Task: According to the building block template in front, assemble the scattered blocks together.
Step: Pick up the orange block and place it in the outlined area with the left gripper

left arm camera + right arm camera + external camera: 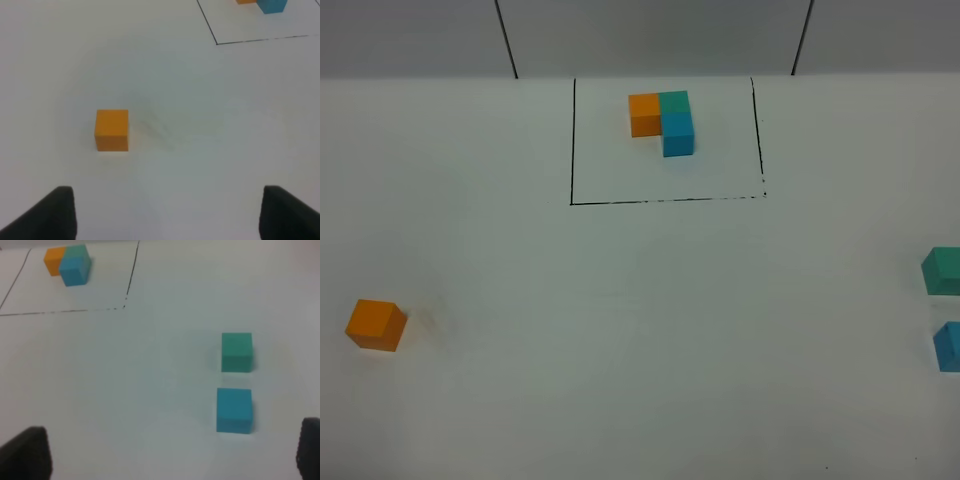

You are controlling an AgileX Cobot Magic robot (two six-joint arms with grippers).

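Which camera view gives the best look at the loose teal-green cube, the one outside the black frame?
The right wrist view: the loose teal-green cube is whole there. The exterior high view cuts it off at the picture's right edge. The left wrist view does not show it.

So the template cluster [663, 120] sits at the back, inside the drawn rectangle [573, 140], up near its far side. One loose block [375, 325] is way off front-left. Two more at the right edge: the nearer block [949, 346] just in front of the farther block [942, 270], not touching.
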